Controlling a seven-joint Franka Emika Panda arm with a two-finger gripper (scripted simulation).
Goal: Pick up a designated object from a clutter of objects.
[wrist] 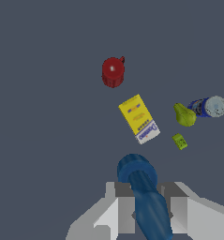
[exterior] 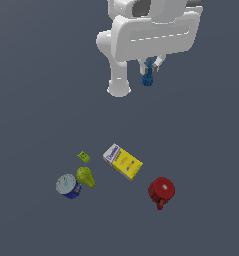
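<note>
The designated object (exterior: 147, 77), a tiny slim dark-blue piece, hangs high above the floor, and my gripper (exterior: 150, 67) is shut on it. In the wrist view the designated object (wrist: 142, 187) fills the space between the two grey fingers (wrist: 180, 211), its rounded end sticking out past them. The clutter lies far below: a yellow-and-white box (exterior: 122, 161), a red mug (exterior: 161, 191), a blue-white can (exterior: 68, 186), a yellow-green pear-like lump (exterior: 85, 176) and a tiny green tile (exterior: 83, 156).
The arm's white body (exterior: 151, 32) fills the upper part of the exterior view, with its base post (exterior: 118, 82) standing on the dark grey floor. The mug (wrist: 113, 71), box (wrist: 139, 119), lump (wrist: 184, 115), can (wrist: 208, 107) and tile (wrist: 180, 141) also show in the wrist view.
</note>
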